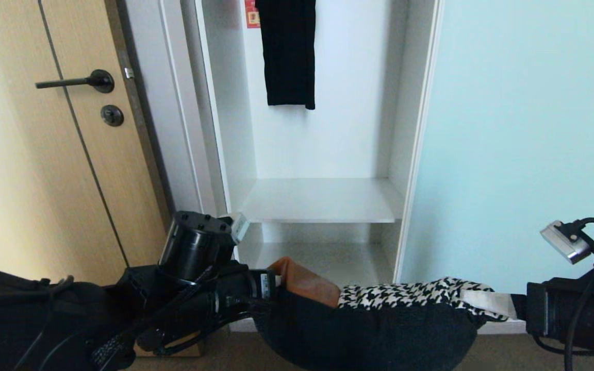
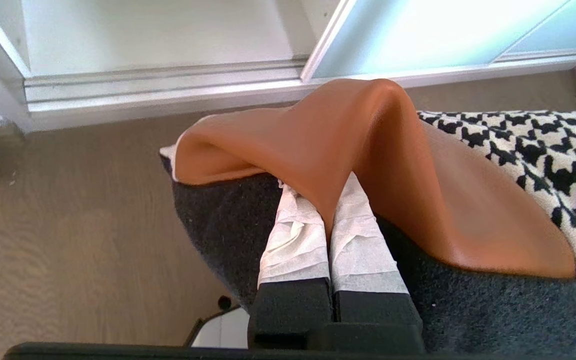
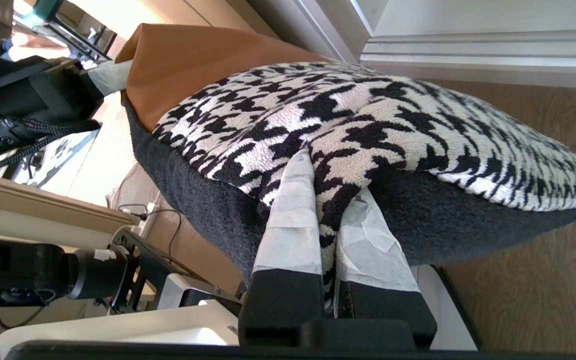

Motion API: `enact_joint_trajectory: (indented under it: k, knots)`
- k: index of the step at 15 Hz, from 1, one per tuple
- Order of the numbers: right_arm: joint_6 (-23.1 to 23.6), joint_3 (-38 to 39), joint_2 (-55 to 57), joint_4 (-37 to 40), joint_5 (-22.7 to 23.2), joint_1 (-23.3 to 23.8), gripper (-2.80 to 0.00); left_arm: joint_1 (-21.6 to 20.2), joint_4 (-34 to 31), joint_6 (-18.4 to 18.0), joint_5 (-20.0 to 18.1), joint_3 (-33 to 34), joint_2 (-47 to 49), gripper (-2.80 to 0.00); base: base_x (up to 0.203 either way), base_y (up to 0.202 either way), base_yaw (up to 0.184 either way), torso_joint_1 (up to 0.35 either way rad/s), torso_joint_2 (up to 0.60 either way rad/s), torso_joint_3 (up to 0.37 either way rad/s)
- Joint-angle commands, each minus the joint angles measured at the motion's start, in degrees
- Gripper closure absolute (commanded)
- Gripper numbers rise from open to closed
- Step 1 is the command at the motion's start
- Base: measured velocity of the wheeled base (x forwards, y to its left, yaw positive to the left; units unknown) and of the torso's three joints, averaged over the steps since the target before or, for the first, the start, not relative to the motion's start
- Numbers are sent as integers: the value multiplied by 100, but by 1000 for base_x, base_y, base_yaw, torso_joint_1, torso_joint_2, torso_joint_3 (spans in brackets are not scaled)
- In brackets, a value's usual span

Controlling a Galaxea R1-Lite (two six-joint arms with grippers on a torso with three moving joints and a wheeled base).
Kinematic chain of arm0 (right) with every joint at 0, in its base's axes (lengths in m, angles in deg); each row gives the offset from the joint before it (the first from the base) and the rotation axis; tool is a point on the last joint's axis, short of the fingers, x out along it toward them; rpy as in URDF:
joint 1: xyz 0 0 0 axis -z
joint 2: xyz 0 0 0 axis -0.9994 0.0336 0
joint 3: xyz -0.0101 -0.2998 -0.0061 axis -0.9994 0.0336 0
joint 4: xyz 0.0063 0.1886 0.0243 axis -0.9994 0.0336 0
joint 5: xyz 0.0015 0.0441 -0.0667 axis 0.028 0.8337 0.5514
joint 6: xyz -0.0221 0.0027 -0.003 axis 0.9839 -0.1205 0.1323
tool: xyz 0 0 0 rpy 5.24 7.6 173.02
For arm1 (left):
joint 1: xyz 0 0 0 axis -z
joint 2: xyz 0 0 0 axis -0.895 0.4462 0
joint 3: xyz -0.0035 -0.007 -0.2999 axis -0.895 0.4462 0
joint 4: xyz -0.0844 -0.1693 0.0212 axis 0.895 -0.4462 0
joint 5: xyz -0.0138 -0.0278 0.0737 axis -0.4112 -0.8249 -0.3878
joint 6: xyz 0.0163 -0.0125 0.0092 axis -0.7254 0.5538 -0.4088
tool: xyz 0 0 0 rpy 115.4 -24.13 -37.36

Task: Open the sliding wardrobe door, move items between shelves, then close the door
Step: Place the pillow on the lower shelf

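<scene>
Two grippers carry the cushion bag (image 1: 379,314) between us and the wardrobe: our left gripper (image 2: 329,220) is clamped on its tan leather edge, our right gripper (image 3: 325,220) is clamped on its houndstooth edge. The sliding wardrobe door (image 1: 524,144) stands to the right, its frame edge bordering the open bay. Beyond the bag, the upper shelf (image 1: 323,201) and lower shelf (image 1: 328,257) lie bare, a black garment (image 1: 289,51) hanging high above.

Tan-and-houndstooth bag (image 1: 405,296), white shelves (image 1: 320,201), pale blue-green door (image 1: 524,139).
</scene>
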Motion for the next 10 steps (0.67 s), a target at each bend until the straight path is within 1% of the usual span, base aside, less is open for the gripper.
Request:
enact_joint_trajectory:
  k: [1, 7, 10]
  knots:
    - [-15, 18, 72, -11, 18, -5, 0, -5, 21, 20, 6, 39, 28, 0, 0, 0, 0, 0, 0, 0]
    - [-15, -3, 96, -11, 24, -11, 0, -5, 21, 29, 1, 16, 35, 0, 0, 0, 0, 0, 0, 0]
    - [-15, -8, 96, -11, 24, -11, 0, -5, 21, 37, -13, 34, 35, 0, 0, 0, 0, 2, 2, -113]
